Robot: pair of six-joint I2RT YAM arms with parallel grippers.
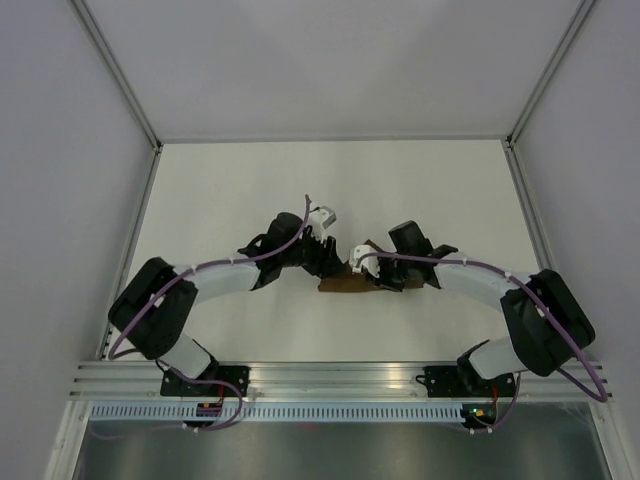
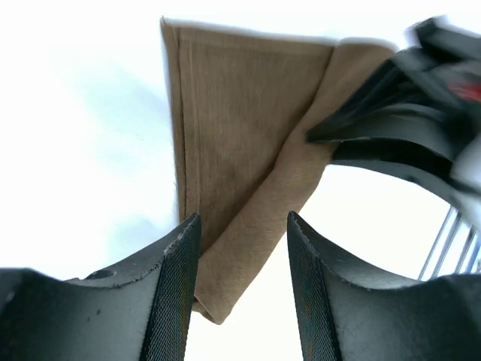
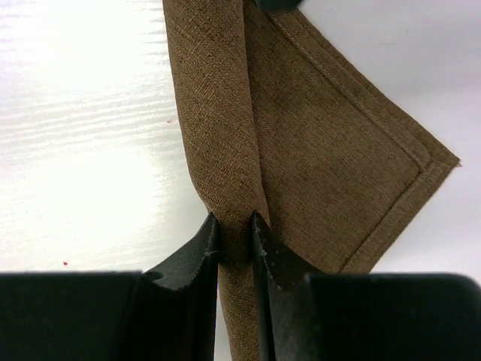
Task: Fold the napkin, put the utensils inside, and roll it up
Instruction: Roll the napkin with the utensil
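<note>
Brown napkin [image 1: 338, 285]: folded strip, long axis left-right across bench [image 1: 250, 180].
right gripper [image 3: 234, 222]: jaws pinching the napkin's fold.
left gripper [image 2: 243, 218]: jaws apart over napkin.

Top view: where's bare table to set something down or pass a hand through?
Free: the wide far strip of table between the back wall and the left hand and right hand; the near patch between the napkin and the base rail. Crowded: the centre, where both hands meet at the napkin.

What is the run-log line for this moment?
napkin: partly folded | right claw: pinching its fold | left claw: open above it | knife: not visible
</note>
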